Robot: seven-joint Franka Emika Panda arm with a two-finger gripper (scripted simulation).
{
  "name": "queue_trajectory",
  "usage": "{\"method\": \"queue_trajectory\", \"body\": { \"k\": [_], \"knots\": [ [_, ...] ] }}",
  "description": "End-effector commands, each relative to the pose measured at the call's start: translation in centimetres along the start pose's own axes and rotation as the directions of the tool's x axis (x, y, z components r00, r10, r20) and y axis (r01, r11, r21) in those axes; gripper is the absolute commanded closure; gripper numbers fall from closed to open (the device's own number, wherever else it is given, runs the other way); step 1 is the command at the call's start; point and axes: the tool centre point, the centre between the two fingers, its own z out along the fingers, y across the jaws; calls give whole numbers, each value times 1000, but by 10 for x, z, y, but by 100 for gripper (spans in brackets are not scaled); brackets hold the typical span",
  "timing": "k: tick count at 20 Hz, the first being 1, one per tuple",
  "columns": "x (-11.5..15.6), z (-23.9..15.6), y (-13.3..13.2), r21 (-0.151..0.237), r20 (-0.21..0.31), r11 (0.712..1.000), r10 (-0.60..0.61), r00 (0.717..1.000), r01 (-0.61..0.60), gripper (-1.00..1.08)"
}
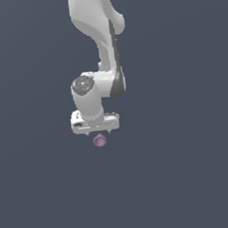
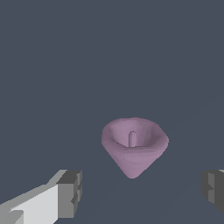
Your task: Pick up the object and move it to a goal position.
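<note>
The object (image 1: 100, 140) is a tiny mauve-purple blob lying on the dark grey ground, just below the white hand in the exterior view. In the wrist view the object (image 2: 134, 145) appears as a cone with a hollow top and a small stem inside it. My gripper (image 1: 98, 133) hovers directly above it. The gripper (image 2: 142, 192) is open, its two grey fingertips (image 2: 70, 193) set wide apart on either side of the object and not touching it. Nothing is held between them.
A plain dark grey surface (image 1: 192, 167) fills both views. The white arm (image 1: 97, 33) rises toward the top of the exterior view. No other objects or marker show.
</note>
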Motion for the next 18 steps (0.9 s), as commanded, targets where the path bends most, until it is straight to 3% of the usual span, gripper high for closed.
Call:
{"method": "queue_trajectory", "body": {
  "k": [1,16,17,18],
  "knots": [
    [0,2,0,0,0,1000,0,1000,0,-92],
    [-1,51,0,1,0,1000,-3,1000,3,-92],
    [-1,51,0,1,0,1000,-3,1000,3,108],
    [-1,51,0,1,0,1000,-3,1000,3,108]
  ]
}}
